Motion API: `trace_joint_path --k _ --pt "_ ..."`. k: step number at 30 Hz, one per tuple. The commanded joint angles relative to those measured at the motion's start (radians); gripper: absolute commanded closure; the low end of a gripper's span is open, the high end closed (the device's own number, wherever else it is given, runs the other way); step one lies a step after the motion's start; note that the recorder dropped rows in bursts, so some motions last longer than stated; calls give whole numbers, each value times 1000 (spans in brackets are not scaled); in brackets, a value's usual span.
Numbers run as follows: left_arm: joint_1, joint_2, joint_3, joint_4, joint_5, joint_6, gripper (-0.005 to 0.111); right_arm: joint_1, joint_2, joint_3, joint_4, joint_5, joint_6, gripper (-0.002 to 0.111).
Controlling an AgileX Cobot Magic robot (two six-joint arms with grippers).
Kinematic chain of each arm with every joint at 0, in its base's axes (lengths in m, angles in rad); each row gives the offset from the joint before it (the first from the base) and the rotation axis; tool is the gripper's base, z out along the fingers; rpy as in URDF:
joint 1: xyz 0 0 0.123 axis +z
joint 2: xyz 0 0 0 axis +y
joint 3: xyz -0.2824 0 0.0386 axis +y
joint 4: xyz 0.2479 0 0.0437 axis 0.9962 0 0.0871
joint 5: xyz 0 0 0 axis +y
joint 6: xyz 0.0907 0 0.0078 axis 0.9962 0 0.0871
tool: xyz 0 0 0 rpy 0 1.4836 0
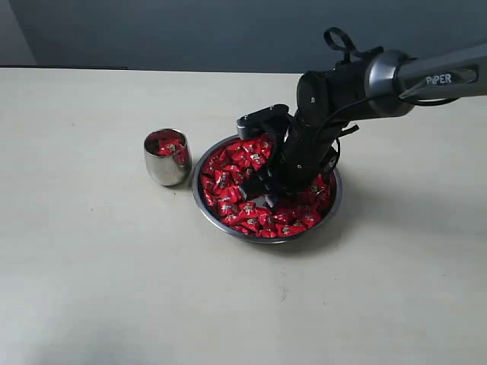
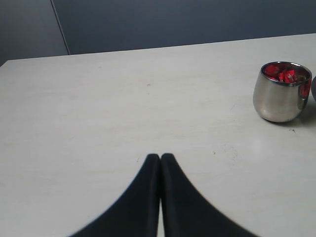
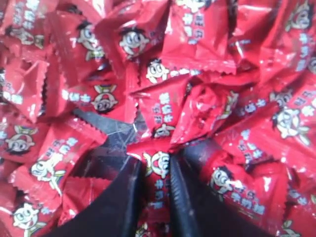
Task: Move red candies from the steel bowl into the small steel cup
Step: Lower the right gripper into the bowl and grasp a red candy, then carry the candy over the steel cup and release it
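Red candy (image 3: 158,185) is pinched between the close-set jaws of the right claw (image 3: 156,160), low in the steel bowl (image 1: 196,196) surrounding it, and, if only slippery wrapper is gripped, could be dropped before the small steel cup (image 1: 167,157) beside the claw is reached.

from my screen i see a pale cream bench (image 1: 91,289) with a faint streaky grain, evenly and softly lit. behind it runs a dull blue-grey wall (image 1: 190,30). a thin vertical seam (image 2: 59,24) splits it, and a lighter grey panel (image 1: 14,30) fills the far left corner.
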Motion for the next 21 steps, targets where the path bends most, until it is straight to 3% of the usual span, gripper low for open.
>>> trace_joint_path --k 1,14,21 --pt "-5 -5 -8 2 -6 -1 106 1 -30 3 -12 -11 -3 109" --pt "-5 -5 -8 2 -6 -1 106 18 -236 -11 84 29 -31 109" --pt "-5 -5 -8 2 -6 -1 106 134 -75 -303 157 20 -80 109"
